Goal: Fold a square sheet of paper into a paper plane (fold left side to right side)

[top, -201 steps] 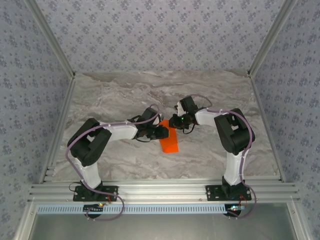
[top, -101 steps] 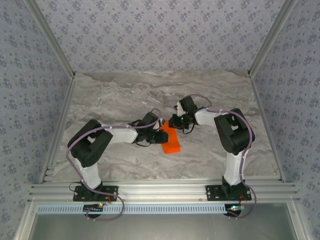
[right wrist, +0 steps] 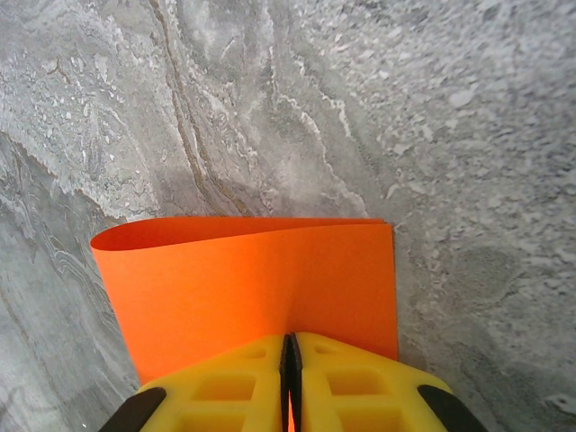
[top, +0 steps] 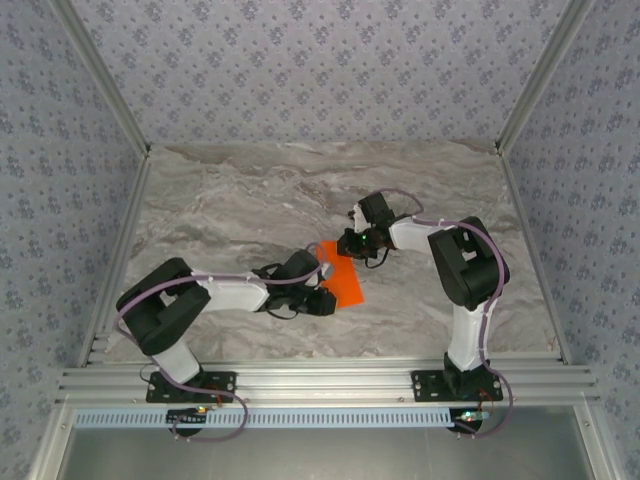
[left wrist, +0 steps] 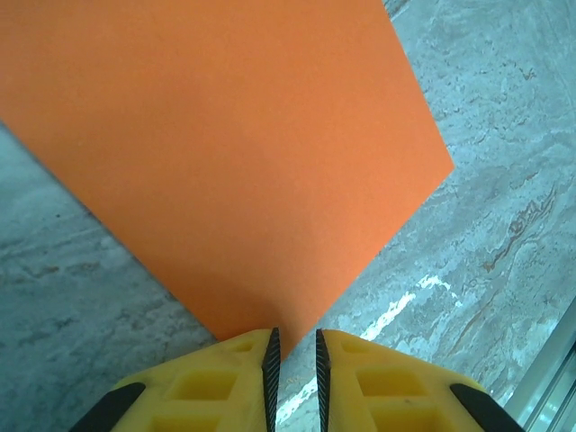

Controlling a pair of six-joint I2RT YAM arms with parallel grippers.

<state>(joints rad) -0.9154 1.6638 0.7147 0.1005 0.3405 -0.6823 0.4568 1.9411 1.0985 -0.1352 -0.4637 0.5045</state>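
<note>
The orange sheet of paper point(top: 345, 285) lies about midway between the left and right edges of the marbled grey desk point(top: 200, 200), a little closer to the near edge than to the far one. From above it reads as a slanted oblong. Its far end points toward the far left corner of the desk, and its near end points toward the near right corner.

The left arm point(top: 235, 292) reaches low across the desk from the left. The left fingers point(left wrist: 272, 355) sit at the near left corner of the sheet. In the left wrist view they are almost together, with a thin slit between the black pads and grey desk showing through it. The corner of the sheet comes right up to the tip of one finger, but it cannot be told whether that finger touches the paper.

The right arm point(top: 465, 265) bends in from the right toward the far end of the sheet. The right fingers point(right wrist: 295, 355) are pressed together and rest on top of the paper, with a sliver of orange showing between the pads. In the right wrist view the sheet is doubled over on itself. One side is a soft, rounded bend standing slightly off the desk rather than a sharp crease. The opposite side ends in a straight edge lying flat.
</note>
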